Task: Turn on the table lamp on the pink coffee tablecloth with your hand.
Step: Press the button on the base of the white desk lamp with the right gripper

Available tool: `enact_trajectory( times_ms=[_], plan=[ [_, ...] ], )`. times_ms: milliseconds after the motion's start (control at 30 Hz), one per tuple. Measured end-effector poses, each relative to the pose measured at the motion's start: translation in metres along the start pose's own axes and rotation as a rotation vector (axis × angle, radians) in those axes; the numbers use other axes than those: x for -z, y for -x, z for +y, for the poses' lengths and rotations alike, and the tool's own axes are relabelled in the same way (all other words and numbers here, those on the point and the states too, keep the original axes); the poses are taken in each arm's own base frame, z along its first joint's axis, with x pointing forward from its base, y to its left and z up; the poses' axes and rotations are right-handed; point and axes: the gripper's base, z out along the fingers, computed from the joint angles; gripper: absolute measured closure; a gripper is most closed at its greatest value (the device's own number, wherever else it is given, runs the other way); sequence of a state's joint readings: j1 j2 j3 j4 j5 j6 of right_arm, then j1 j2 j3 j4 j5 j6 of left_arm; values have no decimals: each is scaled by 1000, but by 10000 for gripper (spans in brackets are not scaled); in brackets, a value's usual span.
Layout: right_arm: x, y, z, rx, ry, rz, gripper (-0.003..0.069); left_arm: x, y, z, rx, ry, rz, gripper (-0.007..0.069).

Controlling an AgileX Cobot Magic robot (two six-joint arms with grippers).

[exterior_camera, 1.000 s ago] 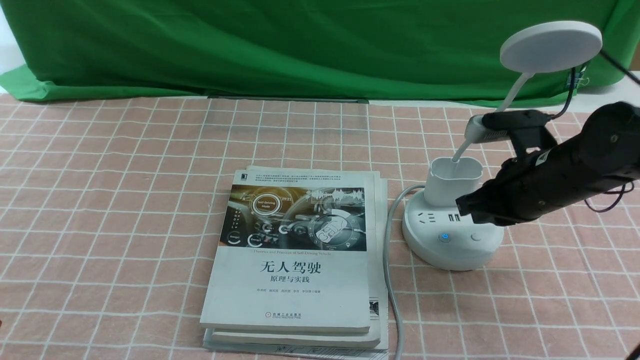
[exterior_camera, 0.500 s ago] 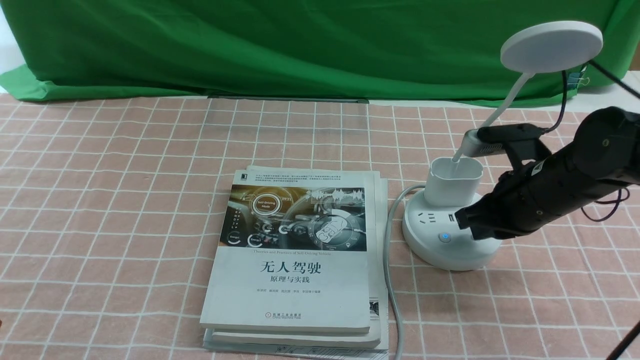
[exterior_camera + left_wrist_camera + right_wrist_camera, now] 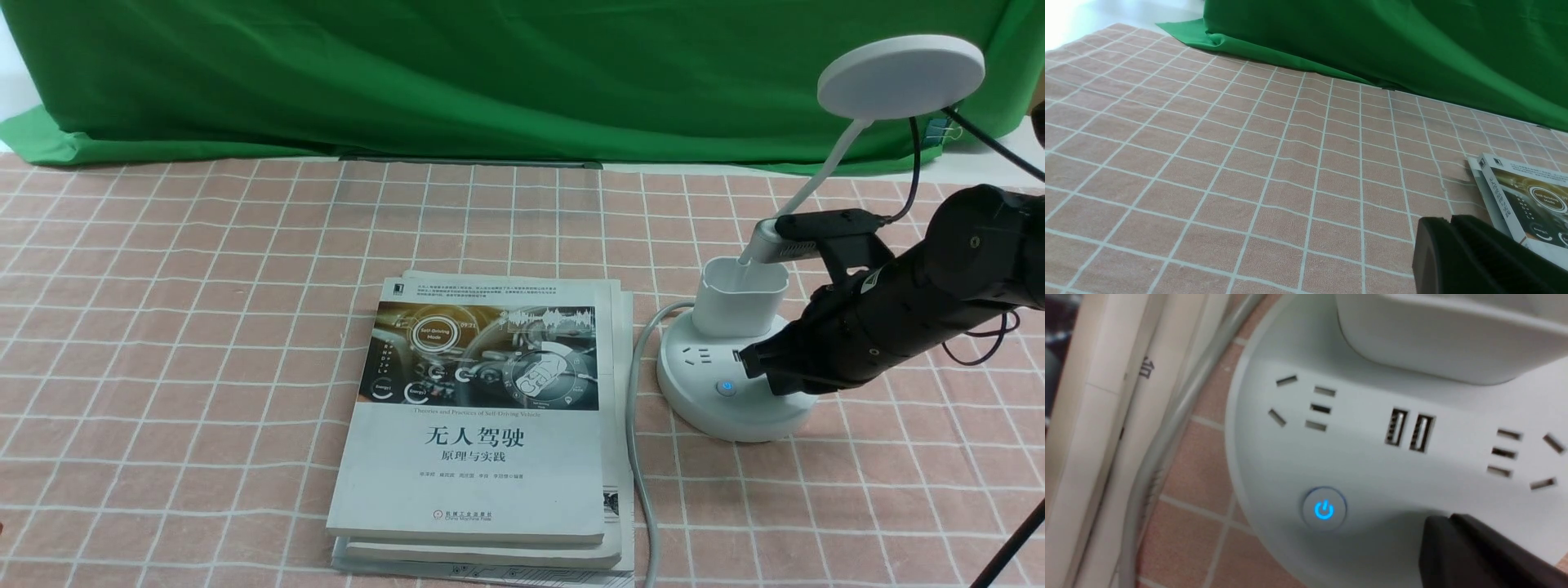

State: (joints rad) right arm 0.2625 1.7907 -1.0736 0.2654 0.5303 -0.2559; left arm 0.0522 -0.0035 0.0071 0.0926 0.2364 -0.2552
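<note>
The white table lamp stands on the pink coffee tablecloth (image 3: pixel 204 327) at the right: round disc head (image 3: pixel 900 75), thin gooseneck, cup holder (image 3: pixel 739 298), puck base (image 3: pixel 718 400). A button with a blue lit power sign (image 3: pixel 725 387) is on the base's front; it also shows in the right wrist view (image 3: pixel 1324 509). My right gripper (image 3: pixel 755 359) is shut, its dark tip low over the base just right of that button, covering the second button. In the right wrist view the tip (image 3: pixel 1439 526) sits at the base's surface. My left gripper (image 3: pixel 1439 228) is shut and empty over bare cloth.
A stack of grey-white books (image 3: pixel 482 416) lies left of the lamp, with the lamp's grey cable (image 3: pixel 633 457) running between them toward the front edge. A green cloth (image 3: pixel 490 73) hangs across the back. The books' corner shows in the left wrist view (image 3: pixel 1515 192).
My right gripper has come down and slightly left over the lamp base, so that its tip now covers the base's right button. The lamp head still looks unlit.
</note>
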Motion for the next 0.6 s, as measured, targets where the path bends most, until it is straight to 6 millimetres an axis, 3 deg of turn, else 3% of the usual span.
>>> enact_trajectory(
  times_ms=[600],
  plan=[
    [-6,1,-2,-10,-2,8,629,0,0,0,0,0,0,606]
  ],
)
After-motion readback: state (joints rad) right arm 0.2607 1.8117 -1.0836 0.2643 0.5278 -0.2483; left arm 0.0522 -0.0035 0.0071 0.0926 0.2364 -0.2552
